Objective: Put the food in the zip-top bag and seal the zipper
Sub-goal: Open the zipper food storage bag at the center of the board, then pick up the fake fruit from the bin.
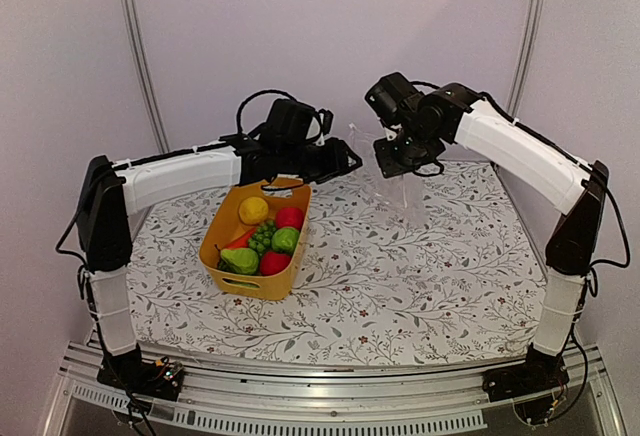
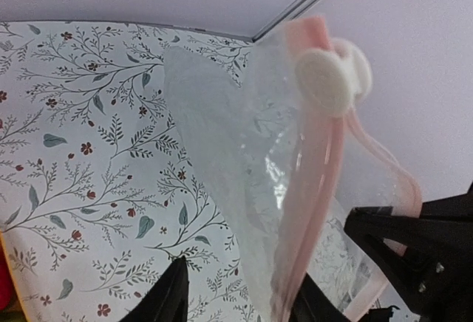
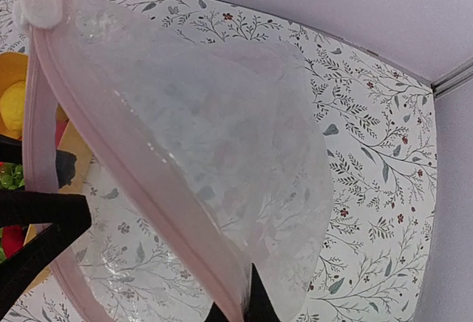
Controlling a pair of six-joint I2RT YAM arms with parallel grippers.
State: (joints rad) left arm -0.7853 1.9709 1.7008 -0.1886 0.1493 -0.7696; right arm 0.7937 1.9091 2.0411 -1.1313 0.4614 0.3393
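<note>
The clear zip-top bag hangs above the table's back between my grippers. Its pink zipper carries a white slider; both also show in the right wrist view, zipper and slider. My right gripper is shut on the bag's zipper edge. My left gripper is open, its fingers wide apart, with the zipper strip beside the right finger. The food, yellow, red and green pieces with a grape bunch, lies in the yellow basket.
The basket stands left of centre on the flower-patterned cloth, under my left arm. Metal frame posts rise at the back corners against the wall. The right gripper's black fingers show in the left wrist view.
</note>
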